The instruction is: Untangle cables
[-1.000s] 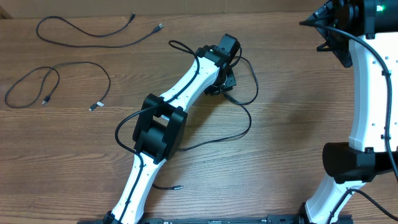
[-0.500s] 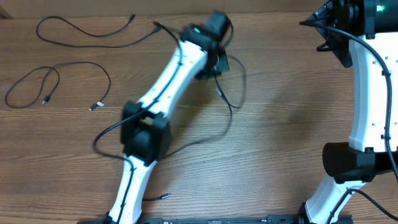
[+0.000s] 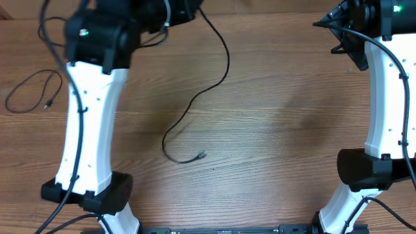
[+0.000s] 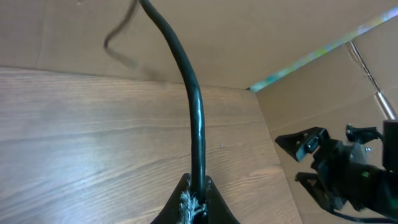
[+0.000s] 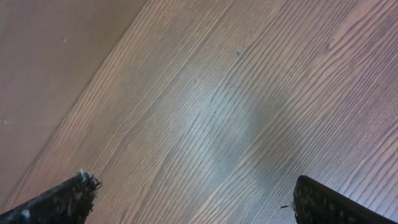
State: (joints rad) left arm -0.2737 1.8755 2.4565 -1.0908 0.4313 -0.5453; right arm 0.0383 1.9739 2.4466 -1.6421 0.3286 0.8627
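While the left arm (image 3: 88,117) stands tall from its base at the front-left and bends over toward the back of the table (image 3: 279,130), the left hand (image 4: 194,194) is pinched tight on the held cable (image 3: 224,62). In the wrist view the cord runs pretty much straight out from the fingertips, then curves off to the left. From overhead it drops from the top edge, swings right, then snakes back toward the front. Its plug end (image 3: 201,155) lies on the wood mid-table, pointing right-ish. A second cable (image 3: 32,88) sits looped near the left edge, partly hidden by the arm. The right arm (image 3: 383,97) is up at the far right, and the right hand (image 5: 193,186) is spread wide with nothing between its fingers.
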